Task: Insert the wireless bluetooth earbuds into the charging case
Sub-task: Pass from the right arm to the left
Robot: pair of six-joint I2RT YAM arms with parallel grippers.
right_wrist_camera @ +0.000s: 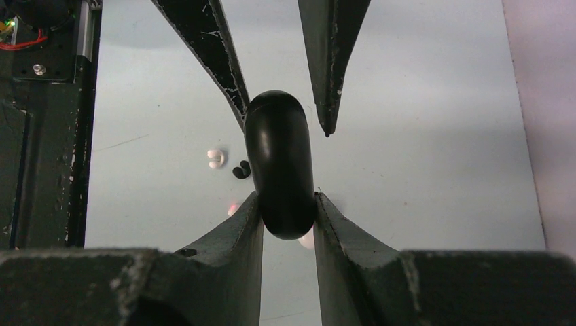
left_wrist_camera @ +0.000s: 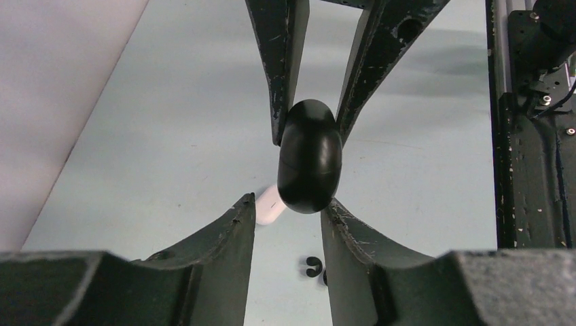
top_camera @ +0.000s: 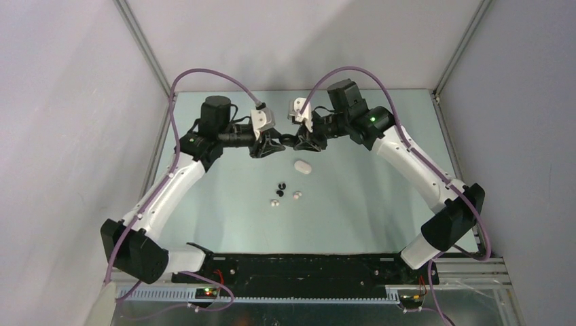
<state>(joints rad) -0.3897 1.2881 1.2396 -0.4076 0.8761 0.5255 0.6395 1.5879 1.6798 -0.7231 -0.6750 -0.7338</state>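
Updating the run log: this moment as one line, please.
right gripper: shut on black case | left gripper: open around its end | earbuds: four loose on table | white case: on table

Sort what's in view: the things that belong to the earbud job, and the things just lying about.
Job: black case, black earbuds, white earbuds, white case (probably the second charger).
Not the job: base rail, frame post.
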